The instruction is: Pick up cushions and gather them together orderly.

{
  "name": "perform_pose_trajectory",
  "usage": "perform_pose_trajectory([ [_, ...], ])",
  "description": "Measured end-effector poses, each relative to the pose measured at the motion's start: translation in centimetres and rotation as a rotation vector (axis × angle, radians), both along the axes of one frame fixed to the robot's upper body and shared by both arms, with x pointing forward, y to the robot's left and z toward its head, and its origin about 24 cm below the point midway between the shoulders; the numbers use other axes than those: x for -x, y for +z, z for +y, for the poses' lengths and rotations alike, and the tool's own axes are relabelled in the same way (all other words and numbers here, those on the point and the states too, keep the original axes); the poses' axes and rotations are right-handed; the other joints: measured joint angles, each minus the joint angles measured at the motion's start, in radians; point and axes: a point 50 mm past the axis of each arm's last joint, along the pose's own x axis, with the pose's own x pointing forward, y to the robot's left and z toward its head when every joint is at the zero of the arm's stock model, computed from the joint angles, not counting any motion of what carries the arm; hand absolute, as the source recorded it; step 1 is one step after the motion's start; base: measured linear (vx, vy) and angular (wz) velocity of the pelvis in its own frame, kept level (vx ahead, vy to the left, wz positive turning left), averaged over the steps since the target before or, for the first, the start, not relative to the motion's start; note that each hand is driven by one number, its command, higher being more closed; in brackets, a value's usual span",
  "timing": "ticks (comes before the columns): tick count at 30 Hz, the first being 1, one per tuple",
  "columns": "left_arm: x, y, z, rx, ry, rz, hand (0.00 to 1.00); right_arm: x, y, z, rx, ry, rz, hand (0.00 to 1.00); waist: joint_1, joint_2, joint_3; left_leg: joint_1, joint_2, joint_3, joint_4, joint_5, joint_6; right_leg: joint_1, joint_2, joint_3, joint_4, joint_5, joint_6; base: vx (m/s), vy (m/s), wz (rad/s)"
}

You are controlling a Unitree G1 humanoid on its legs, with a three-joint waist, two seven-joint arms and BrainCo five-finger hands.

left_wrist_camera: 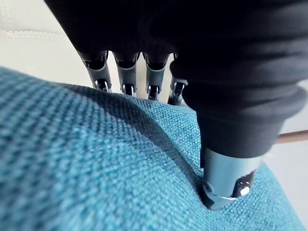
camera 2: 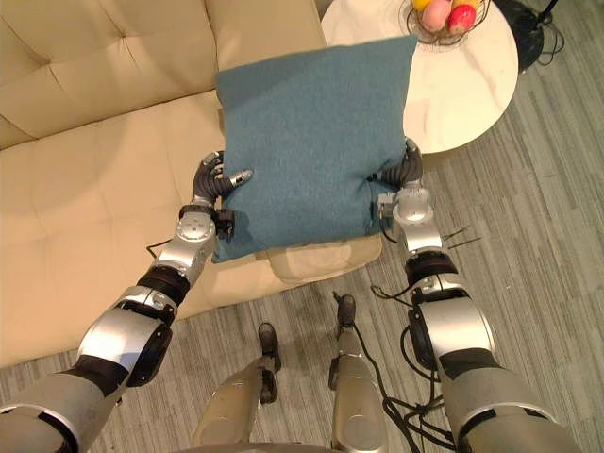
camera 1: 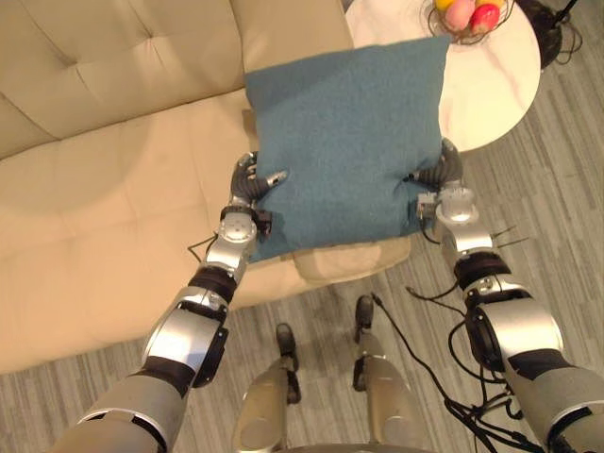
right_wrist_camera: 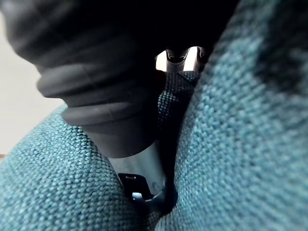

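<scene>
A square teal cushion (camera 1: 344, 142) is held up flat between both hands above the right end of the cream sofa (camera 1: 94, 189). My left hand (camera 1: 251, 182) grips its left edge, thumb (left_wrist_camera: 224, 178) pressed on top and fingers (left_wrist_camera: 126, 77) curled under. My right hand (camera 1: 440, 176) pinches the right edge, its thumb (right_wrist_camera: 144, 178) dug into the fabric. The front end of the sofa's cream right armrest is partly hidden under the teal cushion.
A round white side table (camera 1: 491, 85) stands right of the sofa with a wire bowl of fruit (camera 1: 469, 17) on it. Grey wood floor (camera 1: 557, 208) runs along the right and in front.
</scene>
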Motion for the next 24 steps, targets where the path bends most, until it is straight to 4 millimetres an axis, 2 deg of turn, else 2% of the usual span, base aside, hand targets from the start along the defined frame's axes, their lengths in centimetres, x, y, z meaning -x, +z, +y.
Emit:
perform_pose_trajectory([
  [5,0.1,1.5,-0.4,0.056,-0.003,-0.069,1.0,0.2,1.7,0.5,0.044,0.031,-0.079,1.0,-0.001,0.004,0.006,-0.01,0.005,-0.015,-0.009,0.015,-0.012,0.0,0.005,-0.003,-0.014,0.0,0.0,0.02,-0.039,0.08],
  [8,1.0,2.3,-0.2,0.097,-0.004,-0.143,1.0,1.3,2.0,1.5,0.059,0.091,-0.154,1.0,0.001,0.004,0.006,-0.006,0.016,-0.021,-0.02,0.026,-0.029,0.001,0.017,-0.001,-0.015,0.0,0.0,0.02,-0.061,0.0],
  [11,2.7,1.6,0.2,0.124,-0.008,-0.183,1.0,3.1,-0.2,2.0,0.054,0.134,-0.151,1.0,0.005,0.007,0.005,0.022,0.028,-0.023,-0.046,0.037,-0.047,0.017,0.03,0.001,-0.016,0.0,0.0,0.04,-0.059,-0.02],
  [13,4.8,-0.2,0.3,0.152,-0.02,-0.178,1.0,5.1,-2.9,2.3,0.025,0.158,-0.119,1.0,0.004,0.008,0.003,0.059,0.03,-0.024,-0.056,0.038,-0.048,0.063,0.036,0.002,-0.033,0.0,0.0,0.05,-0.007,0.07],
  [17,8.6,-2.8,0.4,0.208,-0.025,-0.157,1.0,8.4,-5.5,2.6,-0.013,0.2,-0.099,1.0,0.003,0.011,-0.004,0.101,0.029,-0.027,-0.053,0.038,-0.048,0.112,0.041,0.002,-0.037,-0.001,0.0,0.03,0.016,0.07],
  [21,12.3,-5.8,0.7,0.247,0.002,-0.083,1.0,11.6,-7.7,2.8,-0.05,0.246,-0.062,1.0,0.01,0.016,-0.074,0.124,0.032,-0.048,-0.053,0.036,-0.047,0.148,0.049,0.002,-0.038,-0.006,0.003,-0.01,0.012,0.15],
  [24,15.6,-7.6,1.3,0.272,0.026,-0.032,1.0,14.4,-9.5,3.6,-0.14,0.287,-0.03,1.0,0.028,0.009,-0.149,0.161,0.039,-0.053,-0.059,0.021,-0.025,0.192,0.05,0.003,-0.039,-0.046,0.014,-0.01,0.019,0.16],
])
